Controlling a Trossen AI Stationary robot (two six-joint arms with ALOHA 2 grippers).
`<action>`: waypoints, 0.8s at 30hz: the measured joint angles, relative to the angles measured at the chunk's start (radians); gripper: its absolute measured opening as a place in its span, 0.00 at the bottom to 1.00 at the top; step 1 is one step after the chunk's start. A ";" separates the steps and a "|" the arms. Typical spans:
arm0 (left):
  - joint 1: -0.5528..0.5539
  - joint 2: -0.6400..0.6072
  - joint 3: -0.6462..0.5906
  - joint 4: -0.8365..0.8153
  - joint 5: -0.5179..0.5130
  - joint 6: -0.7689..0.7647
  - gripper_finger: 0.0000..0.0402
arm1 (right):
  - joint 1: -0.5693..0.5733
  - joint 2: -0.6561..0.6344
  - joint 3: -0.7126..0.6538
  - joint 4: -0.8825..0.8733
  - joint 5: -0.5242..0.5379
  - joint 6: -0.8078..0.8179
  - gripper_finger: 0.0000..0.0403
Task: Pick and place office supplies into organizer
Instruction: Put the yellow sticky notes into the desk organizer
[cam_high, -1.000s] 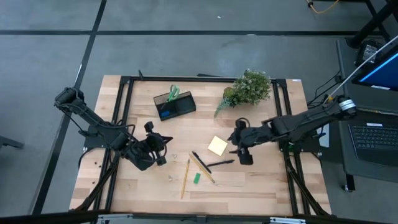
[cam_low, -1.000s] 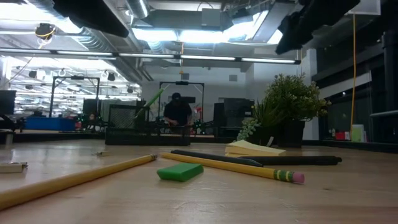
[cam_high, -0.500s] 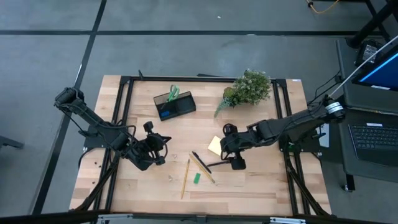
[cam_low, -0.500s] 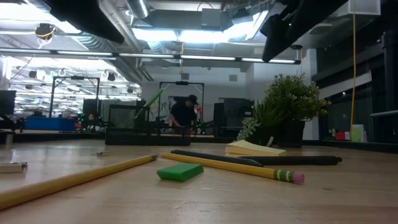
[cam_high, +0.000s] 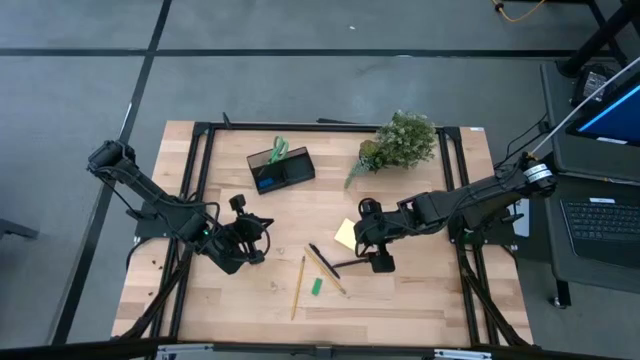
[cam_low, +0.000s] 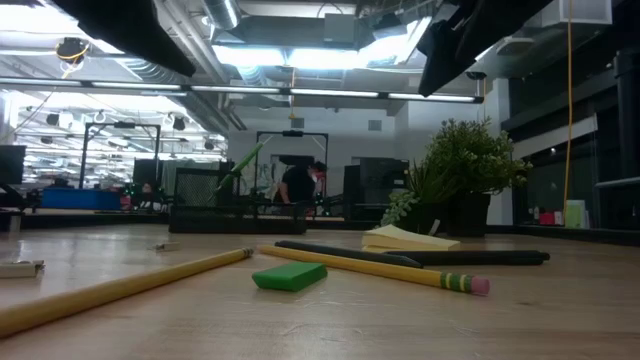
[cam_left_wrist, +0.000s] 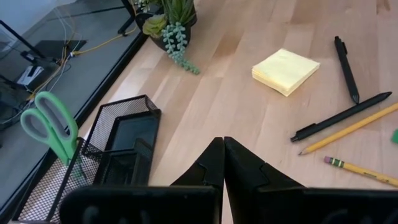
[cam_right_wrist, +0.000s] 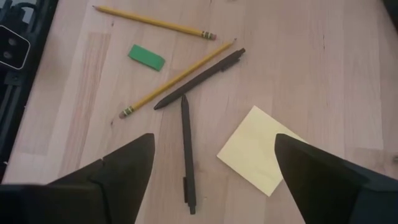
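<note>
Both arms unmoved since last frame; right hand (cam_high: 366, 238) spread above sticky-note pad (cam_high: 348, 234).

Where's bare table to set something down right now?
Free: the strip between the organizer and the sticky-note pad, and the near right corner beyond the right gripper. Crowded: the middle, where pens, pencils and green block lie together.

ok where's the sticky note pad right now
In the high view the sticky-note pad lies flat on the table right of centre, just left of the right gripper, with the black pens beside it.
</note>
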 joint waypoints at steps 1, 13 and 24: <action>0.000 0.000 0.000 -0.003 0.000 0.000 0.01 | 0.000 0.000 0.000 0.000 0.000 -0.002 0.83; 0.000 0.000 0.000 -0.005 0.015 -0.001 0.01 | -0.006 0.000 0.000 0.001 -0.026 0.021 0.87; 0.000 0.000 0.000 -0.004 0.015 -0.028 0.00 | -0.005 0.000 0.000 0.008 -0.021 0.016 0.87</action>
